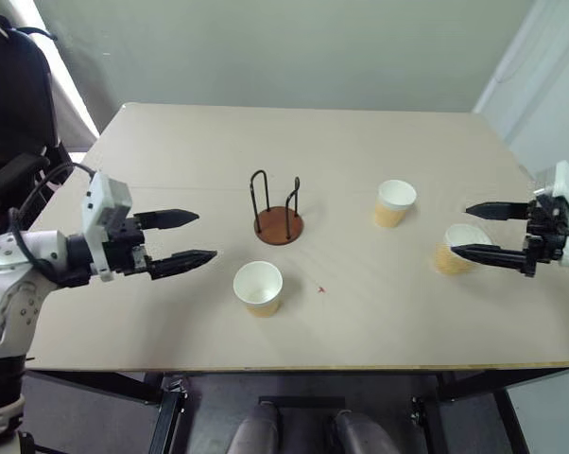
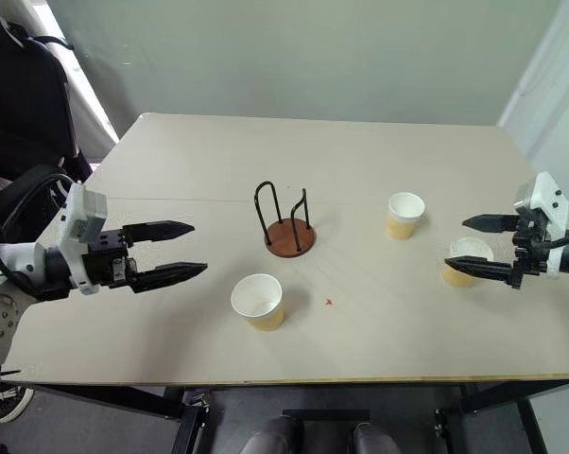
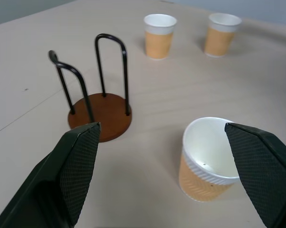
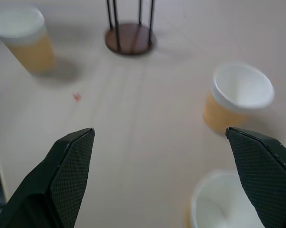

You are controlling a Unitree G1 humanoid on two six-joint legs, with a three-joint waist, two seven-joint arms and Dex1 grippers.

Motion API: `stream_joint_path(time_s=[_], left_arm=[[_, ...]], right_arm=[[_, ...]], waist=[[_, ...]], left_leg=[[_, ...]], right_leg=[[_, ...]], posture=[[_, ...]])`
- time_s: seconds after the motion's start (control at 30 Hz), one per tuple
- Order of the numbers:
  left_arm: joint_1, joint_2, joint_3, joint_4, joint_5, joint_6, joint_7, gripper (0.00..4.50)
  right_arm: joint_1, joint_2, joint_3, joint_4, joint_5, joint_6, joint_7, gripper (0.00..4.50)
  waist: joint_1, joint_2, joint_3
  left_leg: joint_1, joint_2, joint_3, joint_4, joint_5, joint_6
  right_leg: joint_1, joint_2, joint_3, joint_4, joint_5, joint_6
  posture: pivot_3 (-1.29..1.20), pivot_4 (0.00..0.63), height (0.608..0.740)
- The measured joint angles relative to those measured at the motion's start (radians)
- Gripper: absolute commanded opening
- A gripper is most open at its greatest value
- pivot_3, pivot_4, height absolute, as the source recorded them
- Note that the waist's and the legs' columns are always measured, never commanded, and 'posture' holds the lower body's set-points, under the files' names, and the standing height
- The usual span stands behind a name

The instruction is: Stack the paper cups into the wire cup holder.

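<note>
1 cup (image 1: 457, 248) under open R gripper (image 1: 481, 231).

Soft, even light falls on the pale bench (image 1: 360, 151), bright without harsh glare. A strip of daylight shows at the far left wall. Shadows are faint and short: a dim patch lies beside each cup (image 1: 258, 288) and beside the holder (image 1: 278, 225). The head views are sharp across the bench, with slight bending of its edges toward the corners. In the right wrist view the scene is soft and hazy, the nearest cup (image 4: 224, 202) blurred most; the left wrist view is crisper.
</note>
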Motion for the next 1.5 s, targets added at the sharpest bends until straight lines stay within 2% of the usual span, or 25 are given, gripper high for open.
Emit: stream_joint_path(time_s=[0.2,0.4,0.63,0.7,0.77,0.93,1.03,1.17,1.5], left_arm=[[-0.004,0.063,0.017,-0.043,-0.012,0.009,-0.033,4.47],[0.000,0.066,0.021,-0.077,-0.029,0.017,-0.029,4.47],[0.041,0.062,0.042,-0.114,-0.052,0.026,-0.022,4.47],[0.041,0.052,0.069,-0.113,-0.056,0.023,-0.006,4.47],[-0.011,0.019,0.068,-0.083,-0.021,-0.010,0.059,4.47],[-0.133,-0.064,-0.041,0.038,0.148,-0.076,0.232,4.47],[-0.180,-0.114,-0.145,0.087,0.224,-0.082,0.280,4.47],[-0.265,-0.192,-0.246,0.168,0.308,-0.106,0.319,4.47],[-0.355,-0.342,-0.326,0.337,0.415,-0.169,0.373,4.47]], right_arm=[[-0.070,-0.043,0.182,0.069,-0.179,-0.131,0.079,4.50],[-0.245,-0.060,0.285,0.172,-0.308,-0.263,0.174,4.50],[-0.300,-0.024,0.367,0.284,-0.404,-0.346,0.242,4.50],[-0.346,0.025,0.359,0.292,-0.374,-0.324,0.242,4.50],[-0.422,0.111,0.303,0.278,-0.274,-0.249,0.234,4.50],[-0.527,0.204,0.136,0.176,-0.017,-0.034,0.194,4.50],[-0.489,0.163,0.083,0.068,0.097,0.081,0.223,4.50],[-0.380,0.110,0.077,-0.016,0.123,0.110,0.246,4.50],[-0.294,0.070,0.010,-0.117,0.173,0.146,0.194,4.50]], waist=[[-0.002,0.001,0.000],[-0.002,0.001,0.000],[-0.002,0.001,0.000],[-0.004,0.001,0.000],[-0.010,0.003,0.001],[-0.001,0.003,0.002],[0.009,0.000,0.001],[0.012,-0.002,0.001],[0.007,-0.002,0.002]], left_leg=[[0.000,0.002,0.004,0.000,0.000,0.000],[0.000,0.004,0.004,0.001,0.000,0.000],[-0.001,0.004,0.004,0.001,0.000,0.000],[0.000,0.004,0.005,0.001,0.001,0.000],[0.002,0.005,0.006,0.000,0.003,-0.001],[0.008,0.005,0.006,-0.004,0.004,-0.001],[0.005,0.005,0.006,-0.005,0.004,-0.002],[0.002,0.005,0.006,-0.003,0.004,-0.005],[0.002,0.005,0.007,-0.002,0.004,-0.003]], right_leg=[[-0.002,0.001,0.001,0.001,0.001,-0.001],[-0.002,0.001,0.001,0.002,0.002,-0.002],[-0.003,0.001,0.000,0.002,0.002,-0.003],[-0.004,0.001,0.001,0.004,0.003,-0.004],[-0.004,0.002,0.002,0.007,0.003,-0.005],[0.000,0.002,0.002,0.007,0.000,-0.008],[0.000,0.002,0.001,0.002,0.000,-0.008],[-0.002,0.002,0.000,0.001,0.001,-0.007],[-0.001,0.002,0.001,0.001,0.002,-0.001]], posture=[[0.00,0.150,0.740],[0.00,0.150,0.740],[0.00,0.150,0.740],[0.00,0.150,0.740],[0.00,0.150,0.740],[0.00,0.150,0.740],[0.00,0.150,0.740],[0.00,0.150,0.740],[0.00,0.150,0.740]])
